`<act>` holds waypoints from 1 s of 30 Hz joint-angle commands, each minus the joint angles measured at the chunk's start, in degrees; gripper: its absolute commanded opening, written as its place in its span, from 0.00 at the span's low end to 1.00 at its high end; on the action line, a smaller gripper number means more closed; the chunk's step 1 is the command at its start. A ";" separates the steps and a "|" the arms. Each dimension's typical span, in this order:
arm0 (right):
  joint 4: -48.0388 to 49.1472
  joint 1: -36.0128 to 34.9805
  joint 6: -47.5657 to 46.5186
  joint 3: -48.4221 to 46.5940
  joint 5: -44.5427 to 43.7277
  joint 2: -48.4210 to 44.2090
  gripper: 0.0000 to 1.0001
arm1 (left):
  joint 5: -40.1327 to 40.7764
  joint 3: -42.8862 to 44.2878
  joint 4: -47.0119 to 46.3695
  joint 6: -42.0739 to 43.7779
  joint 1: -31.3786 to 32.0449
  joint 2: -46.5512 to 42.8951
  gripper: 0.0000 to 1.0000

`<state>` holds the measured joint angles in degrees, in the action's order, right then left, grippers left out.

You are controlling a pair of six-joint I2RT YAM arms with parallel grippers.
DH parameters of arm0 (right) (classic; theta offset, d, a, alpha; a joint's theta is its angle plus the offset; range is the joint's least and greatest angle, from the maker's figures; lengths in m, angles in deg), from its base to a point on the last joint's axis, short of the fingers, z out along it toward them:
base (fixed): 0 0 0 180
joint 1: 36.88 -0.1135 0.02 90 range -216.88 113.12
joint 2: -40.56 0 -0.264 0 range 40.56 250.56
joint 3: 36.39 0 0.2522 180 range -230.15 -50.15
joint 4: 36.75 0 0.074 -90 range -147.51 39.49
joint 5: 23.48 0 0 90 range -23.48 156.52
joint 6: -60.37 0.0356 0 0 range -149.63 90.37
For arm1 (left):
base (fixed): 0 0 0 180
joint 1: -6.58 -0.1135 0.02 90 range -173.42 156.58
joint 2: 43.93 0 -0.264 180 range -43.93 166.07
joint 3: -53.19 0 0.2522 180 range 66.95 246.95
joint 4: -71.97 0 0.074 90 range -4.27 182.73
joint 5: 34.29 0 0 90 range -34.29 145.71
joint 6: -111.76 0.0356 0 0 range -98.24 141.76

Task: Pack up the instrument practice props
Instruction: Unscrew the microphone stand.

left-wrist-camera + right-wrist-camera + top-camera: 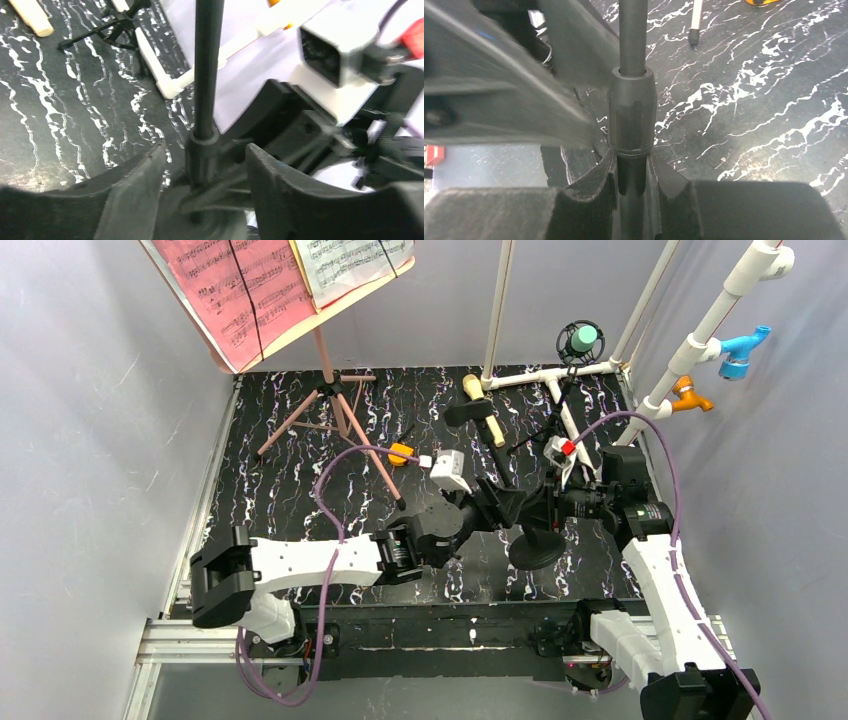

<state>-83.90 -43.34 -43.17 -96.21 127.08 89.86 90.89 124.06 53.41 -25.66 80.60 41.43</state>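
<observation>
Item: black stand (536, 550), round base on the marbled black table (280, 500), pole upright. All positions are given from this stand.

1. Right tool (631, 175): brought in from the right and clamped on the pole just under the thick collar, with both fingers pressed against it.
2. Left tool (202, 162): brought in from the left at collar height. Its fingers (135, 190) are held apart, one on each side of the collar, and a gap is seen on both sides.
3. Small orange-yellow object (400, 453): lying on the table to the left, a little beyond.
4. Beige microphone (487, 412): lying flat on the table beyond the stand, slightly left.
5. Teal microphone (582, 338): set in a black ring mount, beyond and slightly right. It seems to be carried on its own small black tripod, though the join is not clearly seen.
6. Pink tripod legs (335, 415): spread on the table, far left and beyond.
7. Pink music board (290, 338): mounted above those legs and tilted. A pink sheet (240, 290) and a white sheet (345, 262) are held on it.
8. White pipe frame (700, 335): far right and beyond, fitted with a blue fitting (742, 348) and an orange fitting (690, 395).
</observation>
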 commanded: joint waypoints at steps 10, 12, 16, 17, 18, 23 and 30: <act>-5.54 3.21 -6.93 -5.10 23.80 0.59 0.01 | -26.90 -24.51 -18.87 13.93 -4.80 -24.97 0.98; -7.95 3.21 -8.85 -5.46 24.51 0.72 0.01 | -30.65 -27.86 -25.36 15.82 -6.07 -24.96 0.98; -11.96 3.29 -12.53 -5.49 24.52 0.85 0.01 | -38.49 -28.51 -35.19 19.70 -7.50 -20.80 0.93; -13.06 3.37 -13.75 -5.64 24.55 0.85 0.01 | -40.46 -27.61 -35.83 20.18 -7.67 -19.28 0.93; -14.19 3.46 -14.88 -5.84 24.53 0.90 0.01 | -41.30 -26.76 -36.40 20.34 -7.90 -17.84 0.93; -16.10 3.80 -16.94 -5.89 24.52 1.09 0.01 | -43.32 -22.80 -44.63 18.48 -9.41 -8.93 0.92; -16.15 3.83 -17.65 -4.39 24.44 0.35 0.01 | -47.48 -16.15 -46.90 13.77 -11.55 0.23 0.79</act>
<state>-99.46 -39.82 -59.67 -98.79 147.54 90.98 47.26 103.71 11.56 -9.86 70.05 39.29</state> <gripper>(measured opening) 0.274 0.825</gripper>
